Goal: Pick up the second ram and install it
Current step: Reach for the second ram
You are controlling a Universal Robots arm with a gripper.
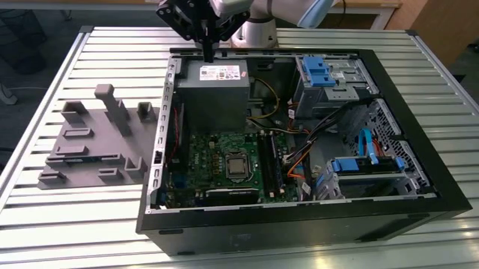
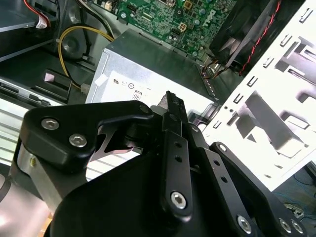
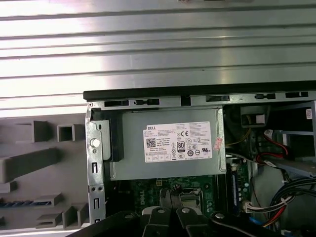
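My gripper (image 1: 207, 55) hangs over the far end of the open computer case (image 1: 419, 168), just above the grey power supply (image 1: 213, 84). Its two black fingers are pressed together with nothing between them; in both wrist views the gripper (image 2: 171, 96) (image 3: 173, 189) looks the same. A thin blue-green strip, which looks like the second ram (image 3: 22, 203), lies on edge in the grey holder block (image 3: 29, 163). In the exterior view that ram (image 1: 66, 159) sits on the holder (image 1: 90, 151) at the left, well away from the gripper. The black slot rails (image 1: 270, 165) run along the green motherboard (image 1: 217, 162).
The case stands on a slatted metal table (image 1: 75, 224). Inside it are blue-latched drive bays (image 1: 322, 70), a lower drive cage (image 1: 367, 168) and bundles of cables (image 1: 299, 162). The holder block carries one upright grey post and several low slotted holders.
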